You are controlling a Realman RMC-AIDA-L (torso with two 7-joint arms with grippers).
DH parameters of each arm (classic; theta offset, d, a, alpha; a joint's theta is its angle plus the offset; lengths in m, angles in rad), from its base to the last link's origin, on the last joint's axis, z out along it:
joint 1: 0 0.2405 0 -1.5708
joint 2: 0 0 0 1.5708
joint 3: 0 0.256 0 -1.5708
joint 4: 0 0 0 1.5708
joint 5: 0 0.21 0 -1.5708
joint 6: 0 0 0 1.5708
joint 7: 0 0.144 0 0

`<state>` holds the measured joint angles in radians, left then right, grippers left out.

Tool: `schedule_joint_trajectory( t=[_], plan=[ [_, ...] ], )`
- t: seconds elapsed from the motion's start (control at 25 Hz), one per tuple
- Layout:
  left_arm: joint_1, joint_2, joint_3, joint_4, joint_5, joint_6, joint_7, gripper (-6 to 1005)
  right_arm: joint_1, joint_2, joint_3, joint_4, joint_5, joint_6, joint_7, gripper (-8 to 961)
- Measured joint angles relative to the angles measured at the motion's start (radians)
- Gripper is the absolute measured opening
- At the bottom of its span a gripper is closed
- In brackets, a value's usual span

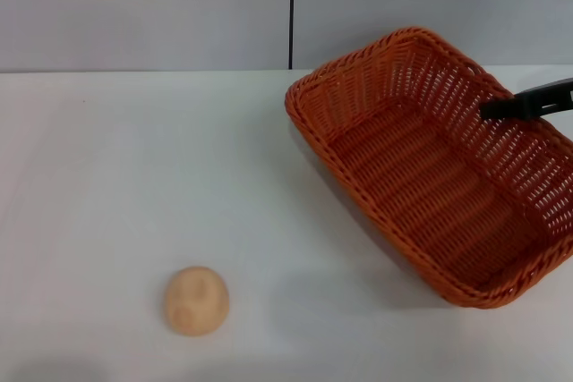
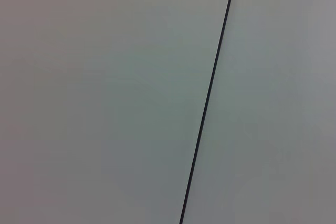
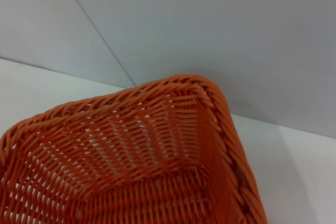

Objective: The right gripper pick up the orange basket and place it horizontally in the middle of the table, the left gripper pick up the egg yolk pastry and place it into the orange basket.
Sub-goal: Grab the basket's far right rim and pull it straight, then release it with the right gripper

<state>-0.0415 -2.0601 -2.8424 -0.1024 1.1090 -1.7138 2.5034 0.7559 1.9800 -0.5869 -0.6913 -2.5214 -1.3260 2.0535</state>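
The orange basket [image 1: 430,167] is at the right of the table [image 1: 134,176], lying diagonally, its open side up and a shadow spread beneath its near-left side. My right gripper [image 1: 494,108] reaches in from the right edge, a black finger [image 1: 537,97] lying across the inside of the basket's right wall at the rim. The right wrist view looks down into a corner of the basket [image 3: 131,171]. The egg yolk pastry [image 1: 196,301] sits alone on the table at the front left, well apart from the basket. My left gripper is out of view; its wrist camera shows only wall.
A grey wall [image 1: 143,6] with a dark vertical seam [image 1: 291,6] stands behind the table's far edge. The same seam [image 2: 210,93] crosses the left wrist view. White tabletop stretches between the pastry and the basket.
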Motion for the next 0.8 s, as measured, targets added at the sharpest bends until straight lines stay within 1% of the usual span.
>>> schedule_joint_trajectory(
  t=[0.04,0.28,0.32,0.36,0.48,0.52,0.64,0.72,0.76,0.8],
  plan=[
    [0.000,0.000,0.000,0.000,0.000,0.000,0.000,753,0.000,0.001,-0.002,-0.003,0.000,-0.003,0.000,253],
    [0.007,0.000,-0.002,-0.003,-0.001,-0.005,0.000,750,0.005,0.009,-0.041,-0.051,0.023,-0.030,-0.034,152],
    [0.012,0.000,0.001,-0.007,0.000,-0.005,0.000,750,0.005,0.009,-0.070,-0.078,0.063,-0.054,-0.068,152],
    [0.012,0.000,0.001,-0.007,0.000,-0.005,0.000,749,0.005,0.009,-0.070,-0.078,0.063,-0.054,-0.068,152],
    [0.025,0.000,0.005,-0.019,0.002,-0.010,0.000,748,0.007,0.009,-0.118,-0.127,0.128,-0.087,-0.116,152],
    [0.034,0.000,0.005,-0.020,0.003,-0.017,0.000,747,0.012,0.006,-0.145,-0.147,0.173,-0.114,-0.154,152],
    [0.042,0.000,0.006,-0.021,0.003,-0.025,0.000,746,0.025,0.001,-0.163,-0.158,0.209,-0.147,-0.200,152],
    [0.067,0.000,0.028,-0.028,0.003,-0.046,0.009,745,0.054,-0.002,-0.174,-0.160,0.224,-0.181,-0.264,153],
    [0.067,0.000,0.028,-0.028,0.003,-0.046,0.009,744,0.054,-0.002,-0.174,-0.160,0.224,-0.181,-0.264,153],
    [0.082,0.000,0.048,-0.032,0.003,-0.058,0.013,744,0.063,-0.002,-0.181,-0.157,0.225,-0.188,-0.287,153]
  ],
)
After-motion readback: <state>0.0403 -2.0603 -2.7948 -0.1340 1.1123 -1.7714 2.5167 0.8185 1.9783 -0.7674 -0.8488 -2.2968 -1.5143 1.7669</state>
